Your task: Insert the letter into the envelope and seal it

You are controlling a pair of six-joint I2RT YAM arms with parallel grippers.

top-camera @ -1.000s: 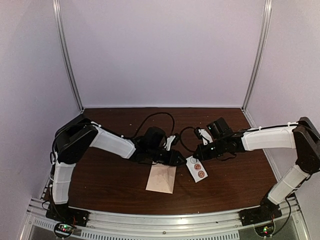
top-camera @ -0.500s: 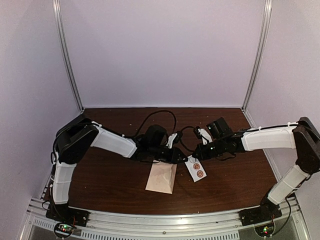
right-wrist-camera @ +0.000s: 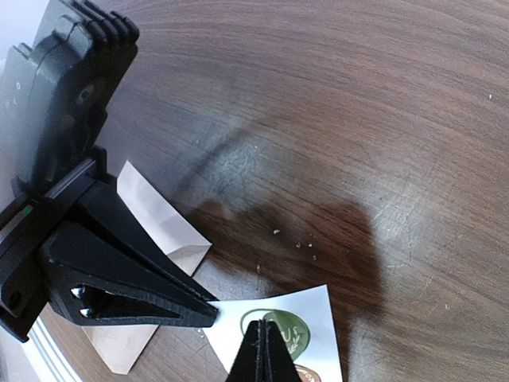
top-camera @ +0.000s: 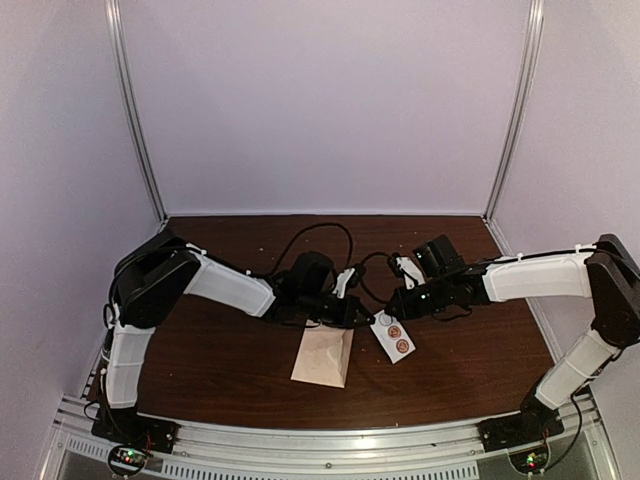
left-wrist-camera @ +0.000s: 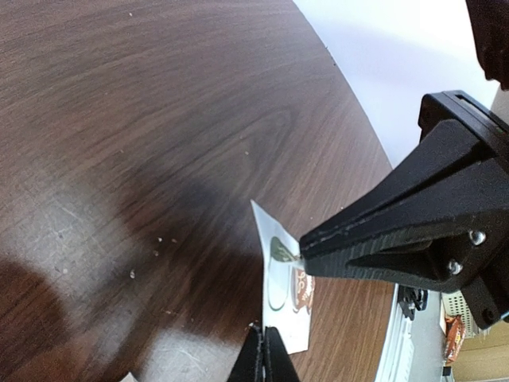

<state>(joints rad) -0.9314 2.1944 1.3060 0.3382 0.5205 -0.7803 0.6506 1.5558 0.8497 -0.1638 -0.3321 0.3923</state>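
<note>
The tan envelope lies flat on the table, its near end toward the arms' bases; a pale corner of the envelope shows in the right wrist view. The letter is out of view. A white sticker strip lies just right of the envelope. My left gripper is shut on the strip's edge. My right gripper is shut on the green sticker on the strip. Both grippers meet tip to tip over the strip, left gripper and right gripper.
Dark wooden table with pale walls behind and on both sides. Black cables loop over the table behind the grippers. A brown round sticker sits on the strip's near end. Small crumbs dot the wood.
My left gripper has closed from open onto the strip's edge. The right gripper, the strip and the envelope have stayed in place.
</note>
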